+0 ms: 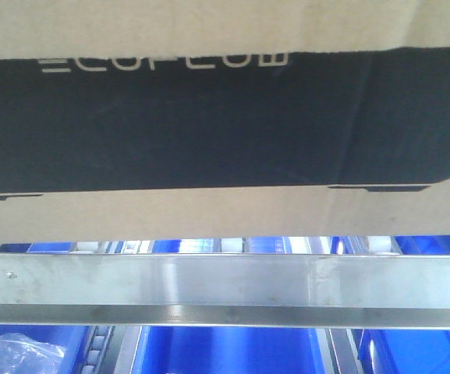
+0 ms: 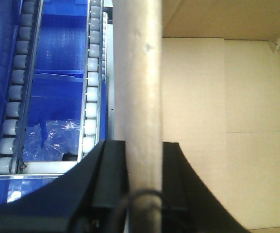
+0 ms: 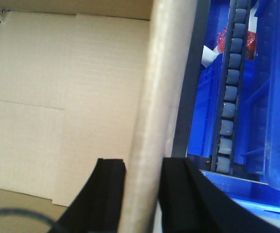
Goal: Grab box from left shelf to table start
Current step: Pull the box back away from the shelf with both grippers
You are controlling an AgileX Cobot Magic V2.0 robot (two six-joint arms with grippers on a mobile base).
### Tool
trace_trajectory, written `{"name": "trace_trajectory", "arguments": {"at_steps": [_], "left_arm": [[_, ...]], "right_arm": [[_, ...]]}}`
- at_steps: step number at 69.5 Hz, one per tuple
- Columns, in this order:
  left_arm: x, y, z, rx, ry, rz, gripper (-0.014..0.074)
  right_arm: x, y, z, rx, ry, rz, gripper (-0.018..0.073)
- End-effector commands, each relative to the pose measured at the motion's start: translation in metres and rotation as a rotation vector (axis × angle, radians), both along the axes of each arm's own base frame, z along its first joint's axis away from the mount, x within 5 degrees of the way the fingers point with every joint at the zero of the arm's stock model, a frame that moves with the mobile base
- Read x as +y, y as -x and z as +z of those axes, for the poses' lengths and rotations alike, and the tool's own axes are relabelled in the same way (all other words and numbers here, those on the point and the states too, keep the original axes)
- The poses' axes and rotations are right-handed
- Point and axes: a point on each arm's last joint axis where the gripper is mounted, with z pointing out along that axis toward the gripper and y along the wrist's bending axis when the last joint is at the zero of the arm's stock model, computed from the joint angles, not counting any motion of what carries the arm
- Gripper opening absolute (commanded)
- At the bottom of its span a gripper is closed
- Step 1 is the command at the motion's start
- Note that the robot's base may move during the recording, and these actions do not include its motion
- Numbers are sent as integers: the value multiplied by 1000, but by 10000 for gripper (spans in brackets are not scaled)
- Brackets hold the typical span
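Both grippers pinch the box [image 1: 209,117]: your left gripper [image 2: 142,145] clamps one side wall, your right gripper [image 3: 143,165] the other. Grasping is done; transfer to the table, out of view, remains. The box hangs just above the left shelf [image 1: 225,284] front rail; rollers [image 2: 90,97] crowd both walls. Keep withdrawal straight.

Cropped and blurred parts
The box [image 1: 225,117] runs past the top and both sides, its white lettering [image 1: 162,61] smeared; the shelf rail [image 1: 225,284] is cut at both ends.
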Motion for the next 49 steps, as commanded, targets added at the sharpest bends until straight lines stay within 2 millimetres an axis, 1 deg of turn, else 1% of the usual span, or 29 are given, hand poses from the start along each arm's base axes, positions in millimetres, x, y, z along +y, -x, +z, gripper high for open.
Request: {"name": "trace_trajectory", "arguments": {"at_steps": [1, 49], "left_arm": [[-2, 4, 22, -155, 77, -15, -104], [-3, 3, 21, -151, 76, -15, -104]], "right_arm": [[-4, 6, 15, -101, 27, -9, 60], [-4, 5, 15, -99, 28, -9, 60]]}}
